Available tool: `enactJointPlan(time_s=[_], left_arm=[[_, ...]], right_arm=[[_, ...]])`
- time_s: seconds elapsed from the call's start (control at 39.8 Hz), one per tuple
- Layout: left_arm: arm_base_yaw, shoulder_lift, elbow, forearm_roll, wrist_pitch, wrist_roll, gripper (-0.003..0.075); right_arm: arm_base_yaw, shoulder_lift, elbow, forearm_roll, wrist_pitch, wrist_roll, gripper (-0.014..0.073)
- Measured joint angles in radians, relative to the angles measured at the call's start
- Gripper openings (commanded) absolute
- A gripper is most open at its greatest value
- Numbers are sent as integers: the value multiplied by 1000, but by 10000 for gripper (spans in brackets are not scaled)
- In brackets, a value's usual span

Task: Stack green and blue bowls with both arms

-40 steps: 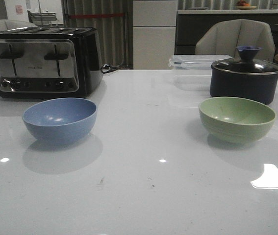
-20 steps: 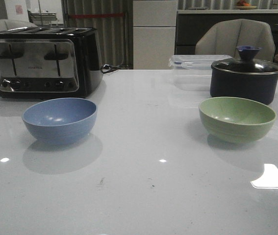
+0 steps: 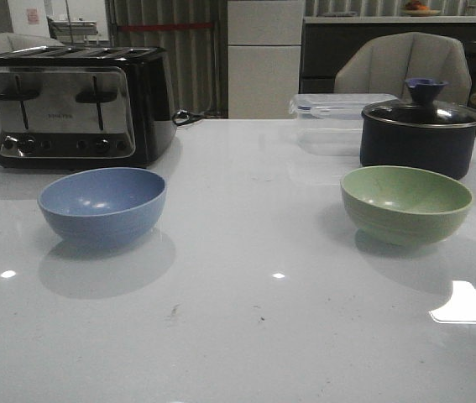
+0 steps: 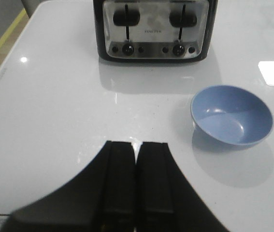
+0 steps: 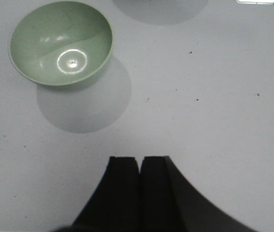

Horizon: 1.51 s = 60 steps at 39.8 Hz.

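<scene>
Two bowls sat apart on the desk (image 3: 246, 336), both arms clear of them.

The blue bowl (image 3: 102, 205) stood upright on the left, in front of the toaster (image 3: 74, 104); the green bowl (image 3: 406, 204) stood upright on the right, just before the pot (image 3: 420, 130). The left gripper (image 4: 136, 150) and right gripper (image 5: 138, 164) each had jaws pressed together, empty, above bare desk.

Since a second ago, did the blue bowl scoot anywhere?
No. In the front view the blue bowl sits in the same spot in front of the toaster, with the same gap between them.
</scene>
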Motion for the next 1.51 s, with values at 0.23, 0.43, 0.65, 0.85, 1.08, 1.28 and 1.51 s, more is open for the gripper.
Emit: enactJointPlan(time_s=[0.23, 0.43, 0.65, 0.85, 1.08, 1.28, 1.51], left_arm=[[0, 50, 0, 0, 31, 48, 514], [-16, 109, 0, -64, 22, 53, 539], [-142, 176, 0, -75, -23, 53, 538], [-262, 215, 0, -76, -68, 55, 517], [-335, 246, 0, -78, -85, 55, 473], [-338, 250, 0, -78, -85, 55, 434], [-338, 250, 0, -78, -85, 55, 433]], right_arm=[[0, 94, 0, 0, 0, -22, 505], [0, 230, -76, 37, -6, -25, 551], [0, 424, -219, 60, 1, -26, 551], [0, 621, -351, 102, 9, -44, 551], [0, 854, -518, 182, 27, -86, 549], [0, 1034, -659, 206, 65, -101, 436], [0, 1152, -762, 210, 130, -115, 148]])
